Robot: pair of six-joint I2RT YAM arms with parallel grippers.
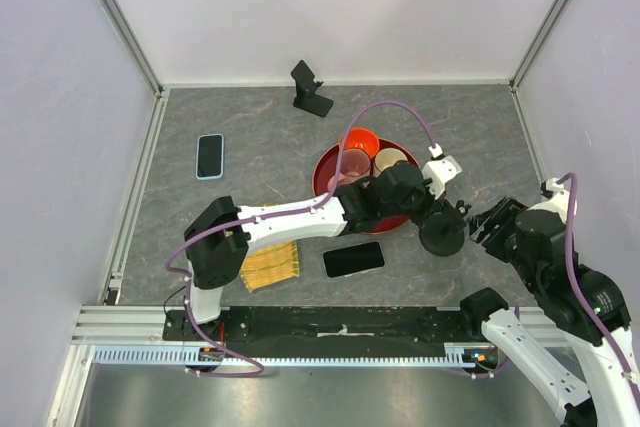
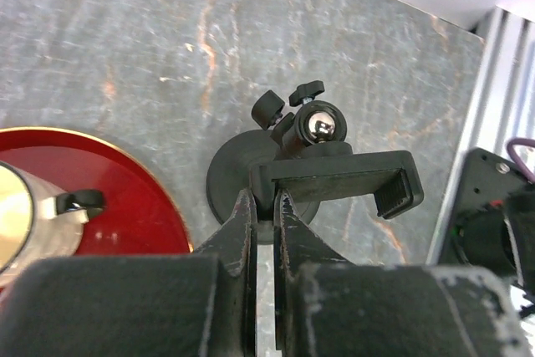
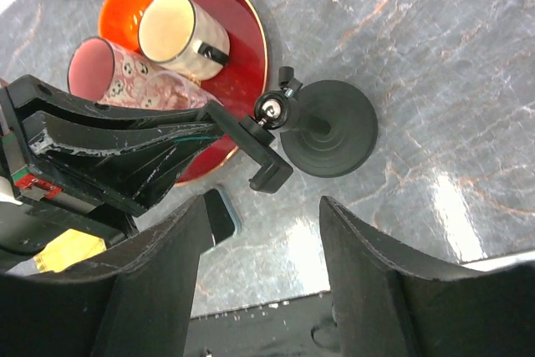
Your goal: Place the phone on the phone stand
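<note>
A black phone stand (image 2: 322,175) with a round base, a ball joint and a flat clamp bar stands on the grey table just right of the red tray. My left gripper (image 2: 264,198) is shut on the left end of the clamp bar. From above, the left gripper (image 1: 432,211) reaches across the tray to the stand (image 1: 441,237). My right gripper (image 3: 263,201) is open and empty, a little short of the stand (image 3: 330,127), and appears from above as the right gripper (image 1: 480,226). A black phone (image 1: 353,259) lies flat near the front. A blue-cased phone (image 1: 210,156) lies at the left.
The red tray (image 1: 325,162) holds an orange cup (image 1: 360,141), a cream mug (image 1: 389,159) and a pink glass (image 1: 352,163). A second, angular black stand (image 1: 311,89) is at the back. A yellow cloth (image 1: 270,265) lies beside the left arm's base. Walls enclose the table.
</note>
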